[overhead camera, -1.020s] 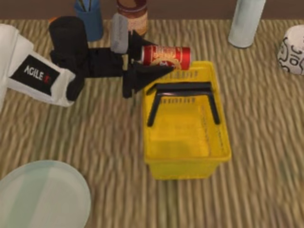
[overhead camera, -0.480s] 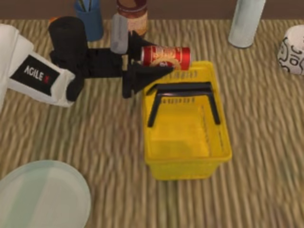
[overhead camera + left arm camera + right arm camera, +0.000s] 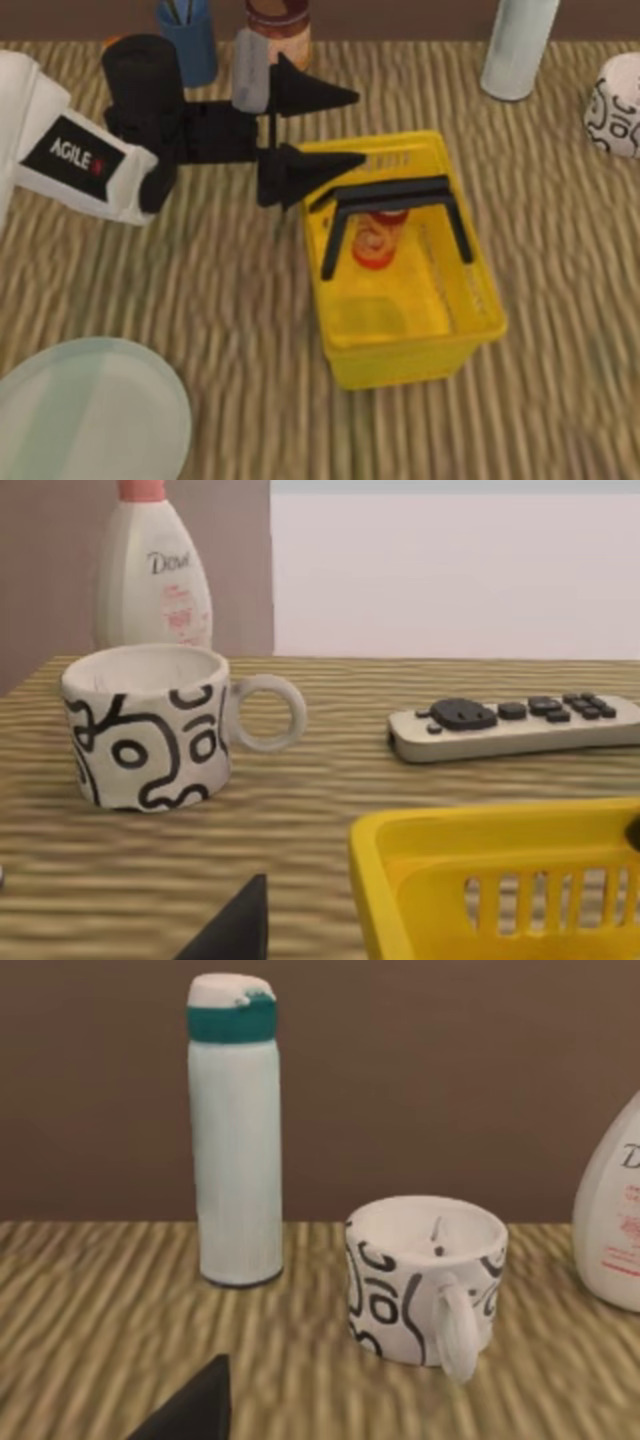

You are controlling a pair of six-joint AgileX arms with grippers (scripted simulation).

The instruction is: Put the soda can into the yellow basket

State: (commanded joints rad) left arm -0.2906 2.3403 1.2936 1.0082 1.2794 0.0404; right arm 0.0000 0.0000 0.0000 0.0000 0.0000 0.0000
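Note:
The soda can [image 3: 378, 238], red with a cream-and-orange label, lies inside the yellow basket [image 3: 482, 296], partly hidden under the black handles [image 3: 395, 195]. My left gripper [image 3: 360, 128] hovers open and empty over the basket's far left corner, above and apart from the can. One dark finger [image 3: 240, 932] and the basket's slotted yellow rim [image 3: 500, 875] show in the left wrist view. The right arm is outside the top view; its wrist camera faces a patterned mug [image 3: 425, 1275] and a white bottle [image 3: 236, 1140].
At the back stand a brown jar [image 3: 280, 30], a blue cup [image 3: 188, 38] and the white bottle [image 3: 515, 45]. The mug [image 3: 615, 105] is at the far right, with a remote [image 3: 510, 725] and a lotion bottle [image 3: 155, 575] near it. A pale plate [image 3: 85, 415] lies front left.
The left gripper opened and let go of the soda can, which dropped into the basket. The basket shifted slightly right and toward the front edge.

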